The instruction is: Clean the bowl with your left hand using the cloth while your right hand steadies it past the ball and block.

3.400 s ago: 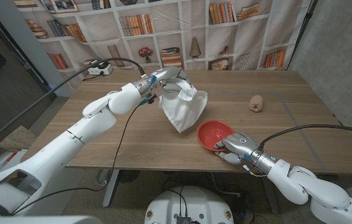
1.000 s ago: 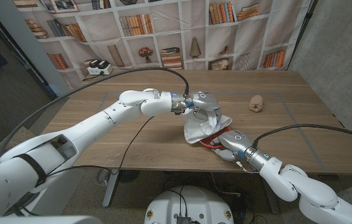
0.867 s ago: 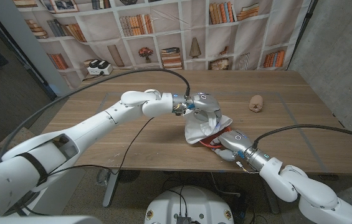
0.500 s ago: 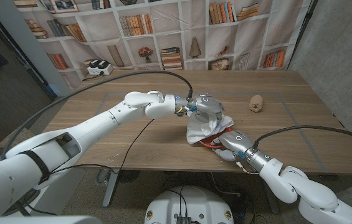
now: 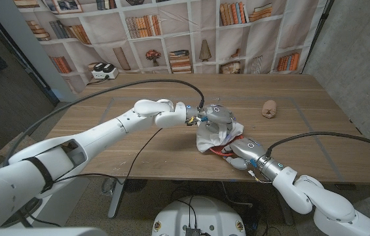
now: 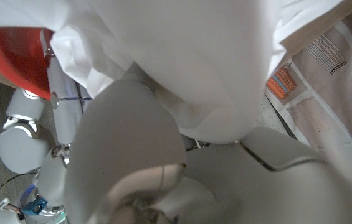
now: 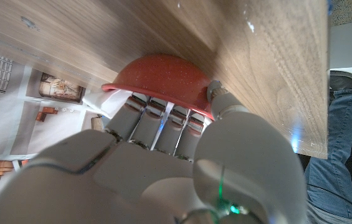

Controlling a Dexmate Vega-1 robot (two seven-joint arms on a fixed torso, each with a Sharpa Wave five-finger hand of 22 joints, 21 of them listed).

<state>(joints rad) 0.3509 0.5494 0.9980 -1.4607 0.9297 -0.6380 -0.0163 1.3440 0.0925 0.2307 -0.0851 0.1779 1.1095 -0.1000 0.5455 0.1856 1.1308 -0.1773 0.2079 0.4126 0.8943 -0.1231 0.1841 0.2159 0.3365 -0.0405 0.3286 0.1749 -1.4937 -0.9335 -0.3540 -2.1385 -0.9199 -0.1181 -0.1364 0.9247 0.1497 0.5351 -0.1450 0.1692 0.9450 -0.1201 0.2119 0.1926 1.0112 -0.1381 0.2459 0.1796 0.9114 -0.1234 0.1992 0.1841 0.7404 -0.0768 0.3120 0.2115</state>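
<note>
Since the earlier frame, the white cloth (image 5: 214, 136) has been carried down onto the red bowl (image 5: 222, 149), gripped by the left robot hand (image 5: 219, 118). At the near edge of the surface (image 5: 106, 141), the bowl's wall is clasped by the right robot hand (image 5: 245, 152).

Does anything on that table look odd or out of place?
Nothing looks spilled or broken. The white cloth drapes over the red bowl, hiding most of it, and a small brown object sits alone far back on the table.
</note>
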